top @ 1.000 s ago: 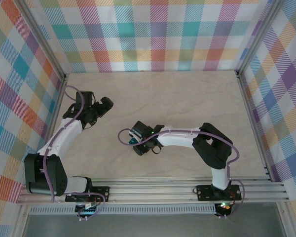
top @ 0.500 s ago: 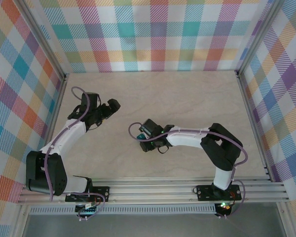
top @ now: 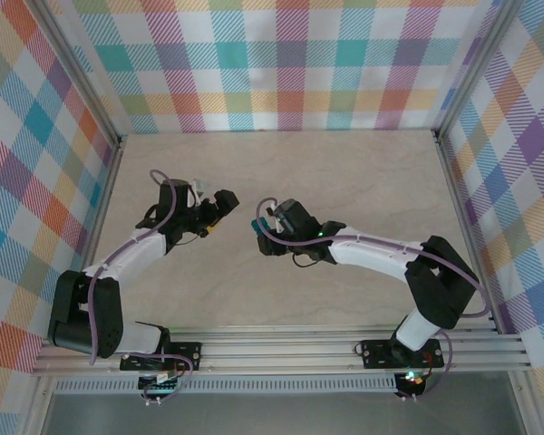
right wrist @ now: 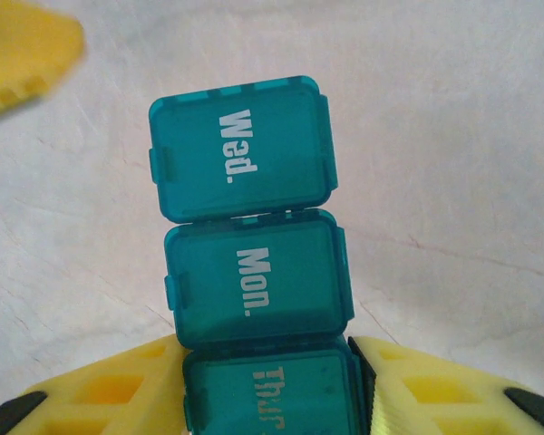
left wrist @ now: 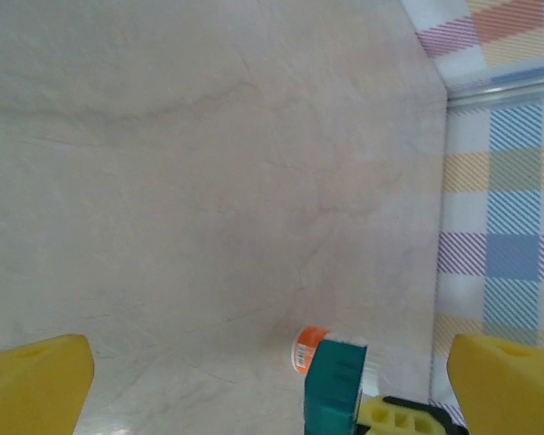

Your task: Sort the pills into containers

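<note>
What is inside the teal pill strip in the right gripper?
Nothing of the inside shows. The teal pill strip, clamped in the right gripper, has all three lids shut, marked Wed., Mon. and Thur. Whatever lies in the compartments is covered by those lids.

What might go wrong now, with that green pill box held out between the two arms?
1. The right claw grips the pill box by its Thur end alone. The other two compartments stick out, so it may twist or slip.
2. The left claw, wide open, is close. A misjudged approach could knock the box.
3. The small white bottle seems close by and might get bumped.
</note>
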